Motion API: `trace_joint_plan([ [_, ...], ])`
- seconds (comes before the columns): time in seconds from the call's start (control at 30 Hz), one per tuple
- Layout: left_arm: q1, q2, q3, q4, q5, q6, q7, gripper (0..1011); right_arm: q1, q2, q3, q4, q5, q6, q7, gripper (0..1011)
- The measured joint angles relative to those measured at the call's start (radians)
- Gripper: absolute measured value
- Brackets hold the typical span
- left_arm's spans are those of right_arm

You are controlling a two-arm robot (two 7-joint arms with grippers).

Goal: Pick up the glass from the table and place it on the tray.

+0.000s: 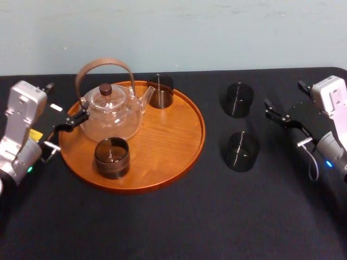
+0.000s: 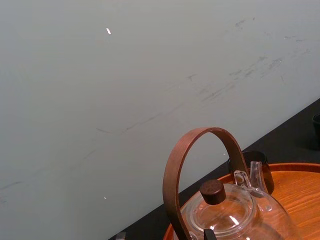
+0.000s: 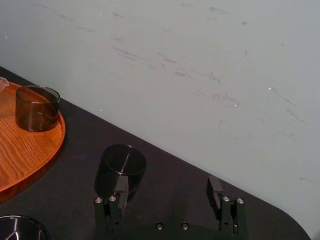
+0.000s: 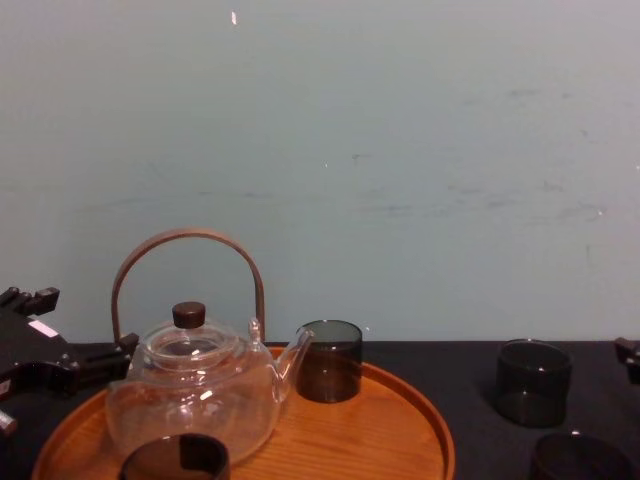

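Two dark smoked glasses stand on the black table [image 1: 179,222] right of the tray: a far glass [image 1: 237,99] and a near glass [image 1: 241,151]. My right gripper [image 1: 276,112] hovers just right of them, open and holding nothing. In the right wrist view the right gripper [image 3: 167,190] points past the far glass [image 3: 122,165], which sits beyond one finger. The round wooden tray [image 1: 179,135] carries a clear glass teapot [image 1: 111,111] and two more dark glasses, a back one [image 1: 161,90] and a front one [image 1: 111,157]. My left gripper [image 1: 73,120] hangs open at the tray's left rim, beside the teapot.
The teapot's tall brown handle [image 4: 185,240] arches over it. A pale wall [image 4: 400,150] closes off the table's far edge. Bare black tabletop lies in front of the tray and between the tray and the right-hand glasses.
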Motion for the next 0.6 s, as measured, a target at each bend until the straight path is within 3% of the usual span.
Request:
trace_joint_plan([
  [0.43,0.000,0.000,0.000,0.000,0.000,0.000,0.000,1010,0.000,0.000,0.001,0.000,0.000,0.000,0.002,1002],
  [0.6,0.000,0.000,0.000,0.000,0.000,0.000,0.000,1009,-0.019,0.010,0.024,-0.013,0.025,-0.009,0.044,1002],
])
